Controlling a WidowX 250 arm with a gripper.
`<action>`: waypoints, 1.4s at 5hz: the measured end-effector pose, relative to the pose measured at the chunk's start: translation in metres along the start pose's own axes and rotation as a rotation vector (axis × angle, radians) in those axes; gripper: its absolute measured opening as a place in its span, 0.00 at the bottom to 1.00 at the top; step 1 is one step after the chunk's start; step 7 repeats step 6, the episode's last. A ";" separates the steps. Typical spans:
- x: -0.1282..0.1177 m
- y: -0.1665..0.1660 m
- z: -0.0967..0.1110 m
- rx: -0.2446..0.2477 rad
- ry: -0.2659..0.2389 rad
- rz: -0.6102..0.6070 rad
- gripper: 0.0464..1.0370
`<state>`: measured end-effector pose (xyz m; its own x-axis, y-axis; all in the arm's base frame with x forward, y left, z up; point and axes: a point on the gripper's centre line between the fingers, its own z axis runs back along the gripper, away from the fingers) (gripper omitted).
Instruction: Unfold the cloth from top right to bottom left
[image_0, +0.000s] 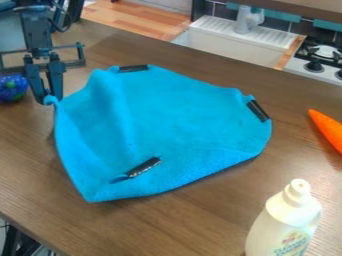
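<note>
The gripper (49, 96) hangs at the upper left, pointing down, with its fingertips close together on the left corner of the blue cloth (160, 115). That corner is pinched and looks raised, and a fold runs down from the cloth's upper left part. The rest of the cloth spreads over the middle of the brown table (194, 220). Black strips mark its top edge, its right corner and its lower part.
A blue ball-like object with green spots (12, 88) lies left of the gripper. An orange carrot (327, 129) is at the right edge, a white bottle (284, 222) at the lower right. Behind the table are a sink (224, 44) and a stove (319, 62).
</note>
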<state>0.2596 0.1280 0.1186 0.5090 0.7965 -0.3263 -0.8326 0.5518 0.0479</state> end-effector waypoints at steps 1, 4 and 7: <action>0.002 0.002 -0.001 0.019 -0.011 0.042 0.51; -0.005 -0.011 0.013 0.015 -0.078 0.076 0.96; -0.042 -0.089 0.033 -0.042 -0.116 0.010 0.96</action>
